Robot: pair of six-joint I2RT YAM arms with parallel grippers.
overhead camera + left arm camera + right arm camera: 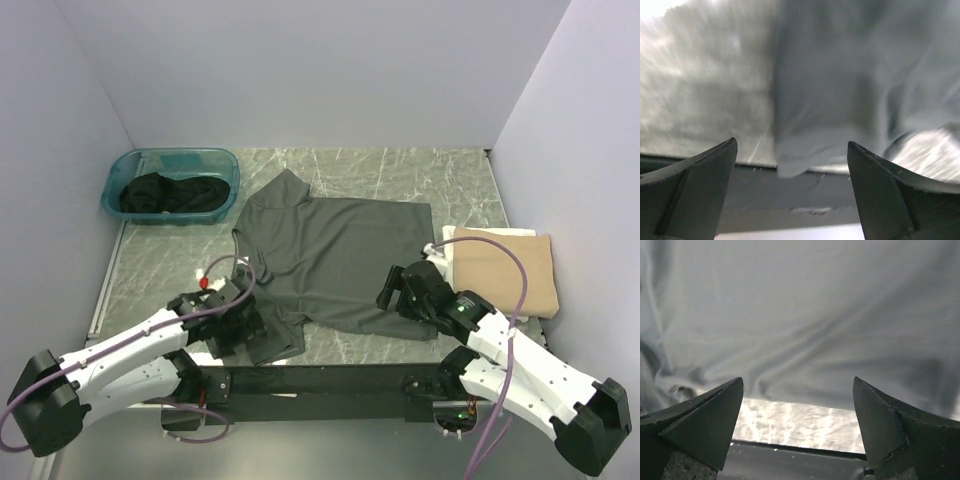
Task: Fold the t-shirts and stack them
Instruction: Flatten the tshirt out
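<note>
A dark grey-olive t-shirt (335, 255) lies spread on the marble table, one sleeve reaching the near edge by my left gripper. A folded tan t-shirt (503, 272) lies at the right. Black shirts (170, 195) sit in the teal tub. My left gripper (262, 335) is open over the near sleeve, which shows blurred in the left wrist view (840, 90). My right gripper (390, 292) is open just above the shirt's near right hem, seen in the right wrist view (805, 325). Neither holds cloth.
The teal plastic tub (225, 160) stands at the back left. A dark rail (320, 380) runs along the table's near edge. Grey walls close in the left, back and right sides. Bare marble (150, 270) shows left of the shirt.
</note>
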